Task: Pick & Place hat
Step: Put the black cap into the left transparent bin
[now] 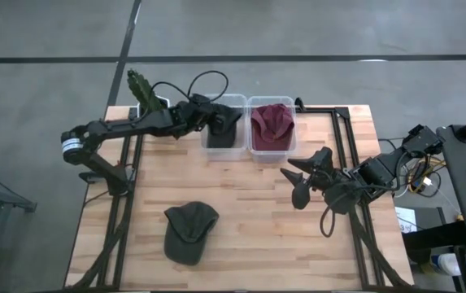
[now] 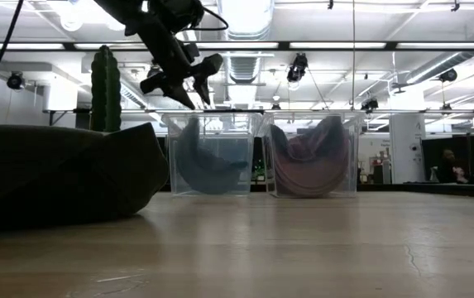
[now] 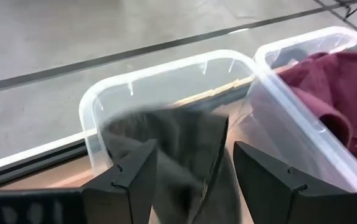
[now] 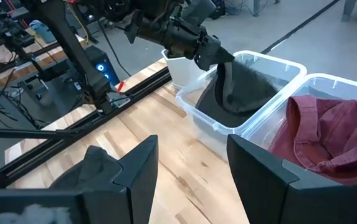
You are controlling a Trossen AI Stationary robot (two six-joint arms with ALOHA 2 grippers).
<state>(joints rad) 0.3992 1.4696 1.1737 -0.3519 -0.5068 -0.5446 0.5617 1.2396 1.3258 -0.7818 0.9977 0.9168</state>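
My left gripper (image 1: 226,120) hangs over the left clear plastic bin (image 1: 210,150), above its rim in the low view. In my left wrist view the fingers (image 3: 125,180) stand apart with nothing between them; the dark grey cloth hat (image 3: 184,149) lies down in the bin, slumped against the wall. I read it as already placed, and the parted jaws fit a release.

My right gripper (image 1: 302,181) waits above bare wood on the right side of the light wooden table (image 1: 257,228), well apart from both bins, jaws apart and empty. Parked there it keeps out of the left arm's way.

The dark olive cloth cap (image 1: 189,232) sits on the table near the front edge, nothing touching it. Probably the next pick.

The maroon cloth hat (image 1: 272,124) is crumpled in the right clear plastic bin (image 1: 254,155), touching the left one.

Count: three hats, two binned, one on the table. Two bins. Two grippers, neither holding anything.
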